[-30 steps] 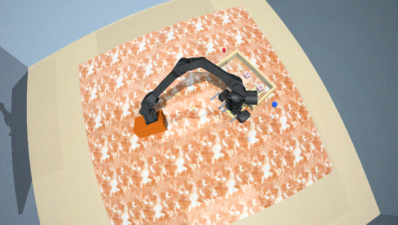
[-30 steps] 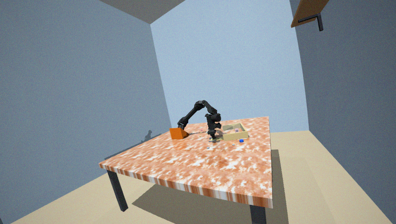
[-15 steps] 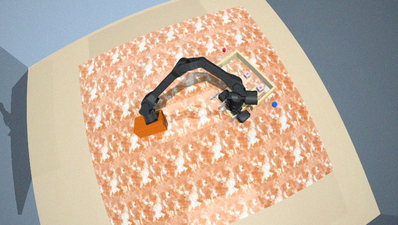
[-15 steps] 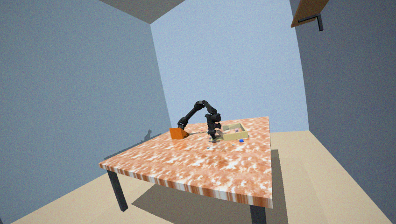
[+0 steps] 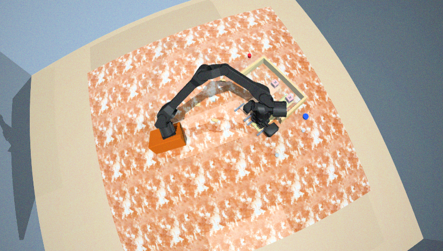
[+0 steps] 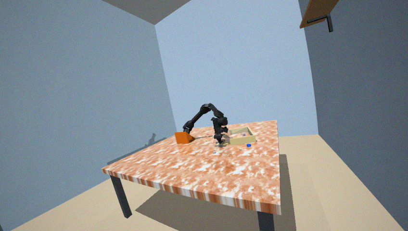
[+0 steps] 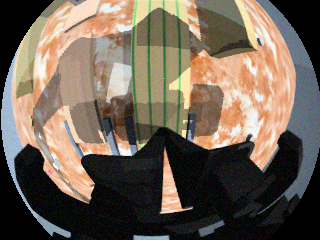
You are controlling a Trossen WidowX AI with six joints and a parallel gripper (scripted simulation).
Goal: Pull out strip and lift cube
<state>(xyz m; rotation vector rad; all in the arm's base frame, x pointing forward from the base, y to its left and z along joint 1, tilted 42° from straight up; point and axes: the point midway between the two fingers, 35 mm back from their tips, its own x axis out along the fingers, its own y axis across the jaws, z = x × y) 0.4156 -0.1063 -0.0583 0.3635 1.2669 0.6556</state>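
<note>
Jaws low over a marbled table (image 6: pixel 200 171), a black gripper (image 6: pixel 219 140) reaches down beside a pale walled frame (image 6: pixel 243 140) — an orange block (image 6: pixel 182 137) well apart from them, a blue piece (image 6: pixel 248 145) nearer.

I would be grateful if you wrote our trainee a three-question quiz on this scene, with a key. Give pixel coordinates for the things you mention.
1. Multiple choice: What colour is the block (image 5: pixel 166 143) (image 6: pixel 181 137) beside the arm's base?
A) green
B) orange
C) purple

2. True or false: The blue piece (image 5: pixel 305 116) (image 6: pixel 248 145) lies inside the walled tray (image 5: pixel 284 76) (image 6: pixel 243 140).

3. Fill in the blank: In the wrist view, the lines running along the pale yellow strip (image 7: pixel 156 75) below the claw (image 7: pixel 163 131) are ____.

Key: 1. B; 2. False, it lies outside the tray; 3. green.
</note>
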